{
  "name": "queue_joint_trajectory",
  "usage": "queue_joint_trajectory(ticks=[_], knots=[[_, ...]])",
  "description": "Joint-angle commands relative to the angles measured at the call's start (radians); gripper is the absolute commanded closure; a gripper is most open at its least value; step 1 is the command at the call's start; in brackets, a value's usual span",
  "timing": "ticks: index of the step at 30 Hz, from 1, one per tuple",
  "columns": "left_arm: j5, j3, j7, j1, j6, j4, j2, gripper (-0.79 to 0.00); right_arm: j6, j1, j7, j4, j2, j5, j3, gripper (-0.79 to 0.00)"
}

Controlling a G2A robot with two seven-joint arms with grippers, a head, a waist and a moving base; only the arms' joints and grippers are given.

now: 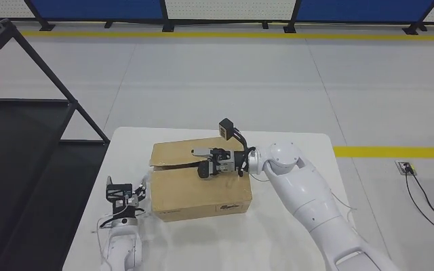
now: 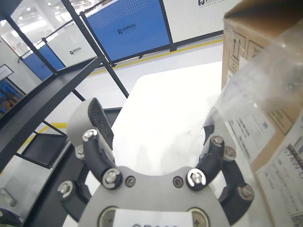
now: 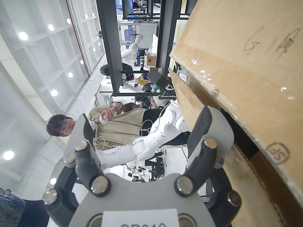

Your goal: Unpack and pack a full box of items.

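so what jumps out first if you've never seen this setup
The cardboard box in the middle of the white table draws the eye, its top flaps partly open. The right gripper sits open over the top at a flap, and the left gripper sits open beside the box's left side.

I look out over a pale grey floor beyond the white worktop; a yellow line crosses it in front of blue panels and white perforated panels; a black shelving rack stands just off the worktop's left edge; a second yellow stripe lies past its right edge; round lights shine in a white gridded ceiling.
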Motion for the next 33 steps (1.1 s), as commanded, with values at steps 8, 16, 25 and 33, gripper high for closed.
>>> queue_joint_trajectory(ticks=[8,16,25,33], knots=[[-0.156,-0.04,0.004,0.018,-0.012,-0.093,-0.012,-0.785,0.001,0.001,-0.028,0.001,0.002,-0.017,-0.002,-0.785],[-0.252,-0.071,0.088,0.052,0.017,-0.143,-0.024,-0.785,0.025,-0.017,-0.095,-0.033,0.007,-0.012,0.016,-0.785],[-0.264,-0.08,0.108,0.061,0.026,-0.149,-0.033,-0.785,-0.035,-0.041,-0.069,-0.083,0.015,0.016,0.036,-0.785],[-0.258,-0.083,0.104,0.06,0.024,-0.149,-0.039,-0.785,0.033,-0.041,-0.156,-0.068,0.021,-0.009,0.049,-0.785]])
